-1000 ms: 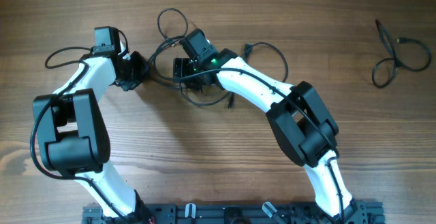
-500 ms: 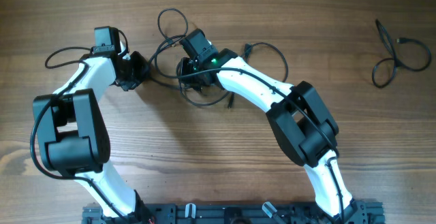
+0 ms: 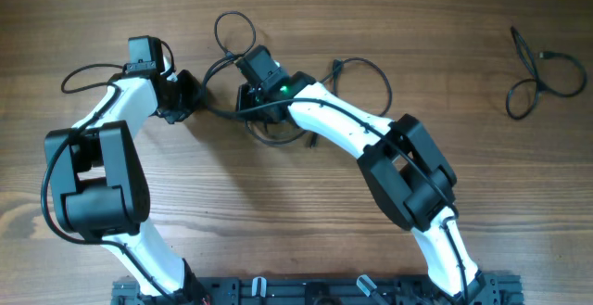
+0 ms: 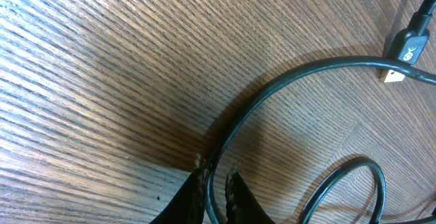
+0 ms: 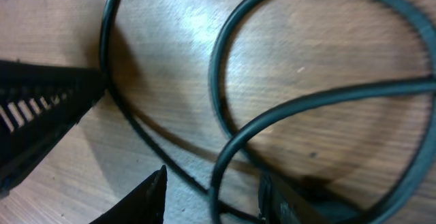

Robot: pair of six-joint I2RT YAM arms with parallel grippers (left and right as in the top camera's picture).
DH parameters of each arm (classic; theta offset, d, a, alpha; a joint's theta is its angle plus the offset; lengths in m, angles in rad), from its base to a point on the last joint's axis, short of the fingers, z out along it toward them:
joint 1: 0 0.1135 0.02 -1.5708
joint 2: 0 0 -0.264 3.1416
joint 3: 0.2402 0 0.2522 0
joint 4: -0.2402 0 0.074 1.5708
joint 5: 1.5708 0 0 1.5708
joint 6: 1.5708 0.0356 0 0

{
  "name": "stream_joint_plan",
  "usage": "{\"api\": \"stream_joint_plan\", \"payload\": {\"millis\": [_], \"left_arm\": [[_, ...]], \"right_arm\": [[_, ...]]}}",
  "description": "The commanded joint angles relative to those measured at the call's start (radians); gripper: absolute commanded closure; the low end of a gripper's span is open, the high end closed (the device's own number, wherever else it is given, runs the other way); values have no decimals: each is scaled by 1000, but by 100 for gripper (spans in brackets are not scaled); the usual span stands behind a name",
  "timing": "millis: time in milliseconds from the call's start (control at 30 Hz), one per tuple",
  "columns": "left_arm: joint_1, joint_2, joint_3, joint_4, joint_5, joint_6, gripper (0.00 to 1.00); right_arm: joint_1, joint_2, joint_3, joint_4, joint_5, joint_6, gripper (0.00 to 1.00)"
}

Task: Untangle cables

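The cables (image 3: 278, 124) lie as a black tangle of loops at the table's middle back. My left gripper (image 3: 197, 101) is at the tangle's left end. In the left wrist view it (image 4: 218, 183) is shut on one thin black cable (image 4: 286, 81), which curves away toward a plug (image 4: 407, 47). My right gripper (image 3: 243, 99) hovers over the tangle's left part. In the right wrist view its jaws (image 5: 212, 190) stand apart with a cable strand (image 5: 216, 163) running between them and a gap on each side. More loops (image 5: 327, 101) cross just beyond.
A separate black cable (image 3: 540, 71) lies looped at the far right of the wooden table (image 3: 389, 27). The left arm's own thick wire (image 3: 88, 71) arcs at the left. A black ribbed part (image 5: 41, 115) fills the left edge of the right wrist view.
The right gripper's jaws have narrowed around a strand and it has shifted slightly left. The cable stretch between the two grippers still bows in a curve. The left arm holds still.
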Motion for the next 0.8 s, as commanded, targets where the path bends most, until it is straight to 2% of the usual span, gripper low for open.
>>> {"api": "stream_joint_plan", "payload": {"millis": [0,767], "left_arm": [[-4,-5,10,3,-8,-6,86],[-4,-5,10,3,-8,-6,87]], "right_arm": [[9,-30,-6,0,-8,14,54],[10,39,-6,26,37,11,54]]}}
